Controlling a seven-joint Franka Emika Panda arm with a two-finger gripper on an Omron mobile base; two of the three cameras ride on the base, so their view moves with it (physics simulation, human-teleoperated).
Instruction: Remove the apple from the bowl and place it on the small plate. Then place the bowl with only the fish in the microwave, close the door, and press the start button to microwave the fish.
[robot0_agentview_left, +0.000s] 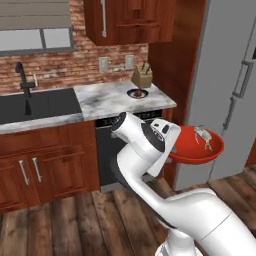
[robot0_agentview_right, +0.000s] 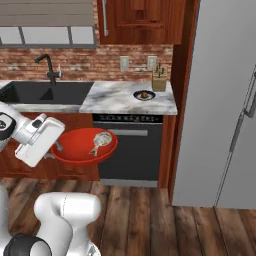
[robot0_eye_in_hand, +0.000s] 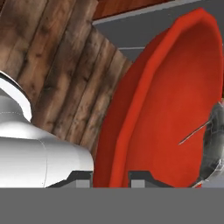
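Gripping the near rim of the bowl, the end effector is clamped shut and carries it in the air, roughly level, in front of the bench. The fish lies inside toward the far rim, away from the fingers, while the apple sits on the small plate by the bench's right end. Floor is open below; the microwave isn't visible, so which way to carry it can't be judged.

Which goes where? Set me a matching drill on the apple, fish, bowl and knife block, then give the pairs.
1 apple
2 fish
3 bowl
4 knife block

A gripped by the claw, up off the floor
B on the small plate
C at the back of the counter
D lying in the bowl

Pairs: 1-B, 2-D, 3-A, 4-C
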